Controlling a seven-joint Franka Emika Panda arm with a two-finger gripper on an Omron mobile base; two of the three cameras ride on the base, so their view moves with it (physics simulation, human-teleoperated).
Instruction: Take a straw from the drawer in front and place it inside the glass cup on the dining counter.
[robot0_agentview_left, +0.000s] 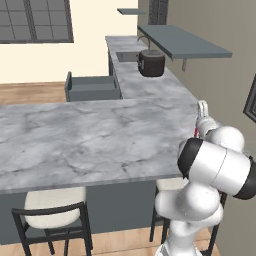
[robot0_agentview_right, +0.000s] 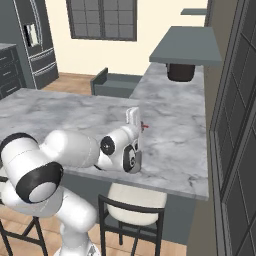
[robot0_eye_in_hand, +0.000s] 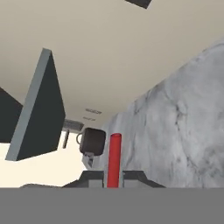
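While the arm reaches forward over the marble tabletop (robot0_agentview_right: 60, 107) of the dining counter, the gripper (robot0_agentview_right: 141, 126) hangs above the slab near its right-hand end, and its fingers (robot0_eye_in_hand: 94, 178) are closed tight on the straw (robot0_eye_in_hand: 114, 159); in the hand view the red stick rises straight up from between the two dark tips, and in the right base view a small red end pokes out just beside the white hand; in the left base view a sliver of red shows at the hand, beside the arm's upper joint. Beyond the slab the drawer (robot0_agentview_left: 92, 88) stands pulled open, dark slate-grey, with its flat front toward the wooden floor (robot0_agentview_left: 30, 92); it lies well apart from the gripper, on the far side of the tabletop. On the side run of the tabletop, further back, sits a dark round cooker (robot0_agentview_left: 151, 63) beneath a grey wall shelf (robot0_agentview_left: 182, 41); the hand view shows that same dark pot beside the straw. Cream-seated black stools (robot0_agentview_left: 52, 212) stand tucked under the near edge of the dining counter.
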